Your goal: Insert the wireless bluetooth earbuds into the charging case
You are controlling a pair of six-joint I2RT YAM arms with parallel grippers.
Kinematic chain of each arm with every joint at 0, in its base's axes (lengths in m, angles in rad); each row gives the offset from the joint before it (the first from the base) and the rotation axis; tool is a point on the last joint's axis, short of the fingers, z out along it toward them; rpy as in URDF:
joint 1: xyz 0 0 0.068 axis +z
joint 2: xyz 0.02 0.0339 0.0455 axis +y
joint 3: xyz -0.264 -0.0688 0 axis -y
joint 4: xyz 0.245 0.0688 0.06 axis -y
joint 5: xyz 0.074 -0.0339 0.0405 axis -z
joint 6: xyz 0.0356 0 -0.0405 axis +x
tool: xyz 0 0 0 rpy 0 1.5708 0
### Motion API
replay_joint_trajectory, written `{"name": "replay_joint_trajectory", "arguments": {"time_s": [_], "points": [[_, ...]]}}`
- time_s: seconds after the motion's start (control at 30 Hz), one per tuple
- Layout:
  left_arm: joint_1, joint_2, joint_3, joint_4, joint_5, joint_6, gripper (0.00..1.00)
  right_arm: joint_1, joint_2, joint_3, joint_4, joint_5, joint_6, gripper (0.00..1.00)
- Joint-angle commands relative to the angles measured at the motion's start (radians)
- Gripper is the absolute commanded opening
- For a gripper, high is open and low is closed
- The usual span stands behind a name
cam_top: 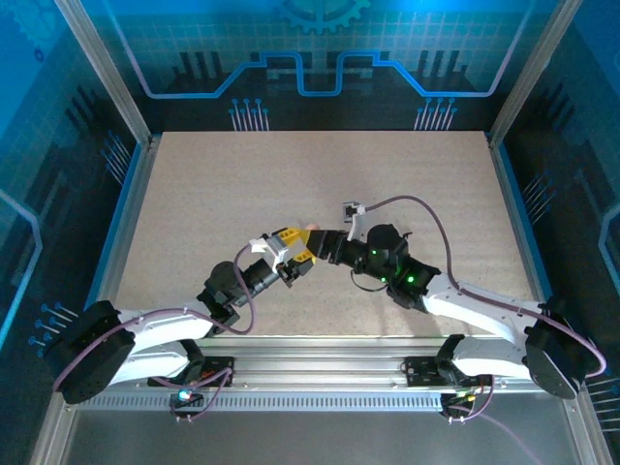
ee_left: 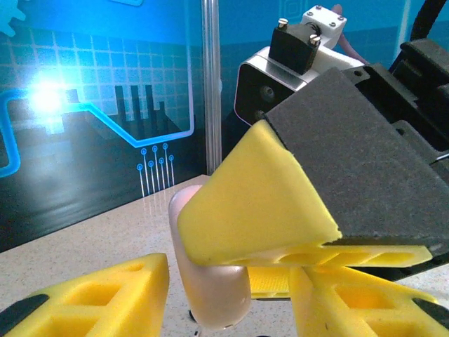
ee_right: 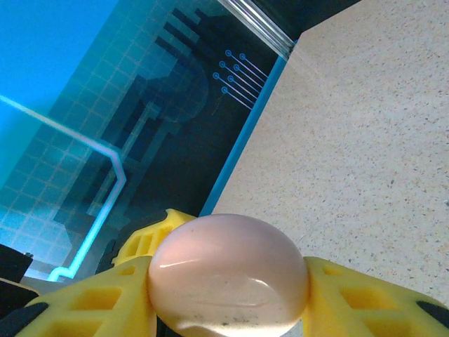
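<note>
Pink case (ee_right: 228,274) clear of table (cam_top: 194,194) edges

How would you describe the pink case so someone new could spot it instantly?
Look at the middle of the speckled beige table, where the left gripper and right gripper meet tip to tip. The pink case sits right there, held between the right gripper's yellow fingers. It is the one smooth, glossy, pale pink egg shape among blocky yellow and black parts.

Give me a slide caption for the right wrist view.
Right gripper clamps the pink charging case, speckled table behind.
</note>
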Motion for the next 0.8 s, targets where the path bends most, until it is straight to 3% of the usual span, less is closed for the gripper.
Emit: {"name": "replay_joint_trajectory", "arguments": {"time_s": [0.0,0.43,0.67,0.77], "points": [[-0.010,-0.004,-0.018,0.049,-0.017,0.037,0.48,0.015,-0.001,0.029,0.032,-0.017,0.012,0.49],[-0.011,-0.066,-0.024,-0.002,0.023,0.057,0.24,0.010,-0.021,0.031,0.009,-0.033,-0.010,0.51],[-0.009,-0.138,-0.008,-0.137,0.066,0.039,0.19,-0.086,-0.121,0.073,-0.178,-0.101,-0.242,0.69],[-0.005,-0.168,-0.024,-0.140,0.064,0.034,0.19,-0.146,-0.153,0.078,-0.232,-0.215,-0.374,0.68]]}}
